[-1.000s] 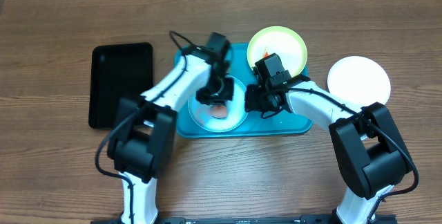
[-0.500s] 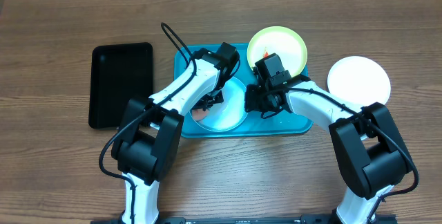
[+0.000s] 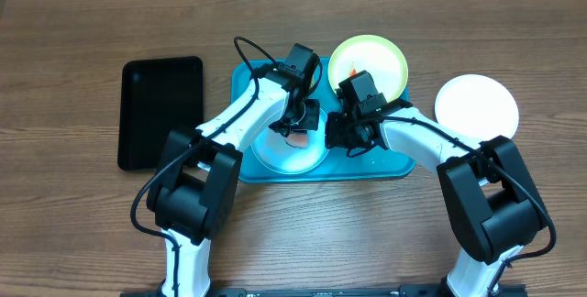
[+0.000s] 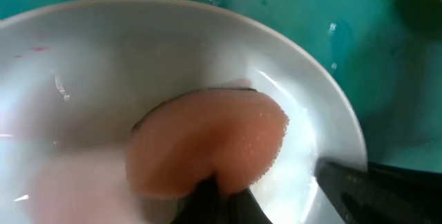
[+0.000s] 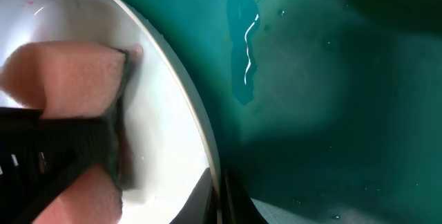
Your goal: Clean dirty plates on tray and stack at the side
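Note:
The light blue plate (image 3: 292,153) lies on the turquoise tray (image 3: 385,161). My left gripper (image 3: 299,125) is shut on a pink sponge (image 4: 207,144) and presses it near the plate's (image 4: 138,58) middle. My right gripper (image 3: 332,137) is shut on the plate's right rim (image 5: 186,106); the sponge (image 5: 62,72) shows beside it. The yellow-green plate (image 3: 369,64), with a red smear (image 3: 351,74), rests on the tray's far right corner. The white plate (image 3: 476,104) lies on the table at the right, with no smear showing.
A smaller black tray (image 3: 160,109) lies on the wooden table to the left of the turquoise tray. Water drops and a wet streak (image 5: 245,51) sit on the tray floor beside the plate.
My left gripper has swept the sponge across the light blue plate, first to its left side, then back near its middle. The right gripper has stayed on the rim.

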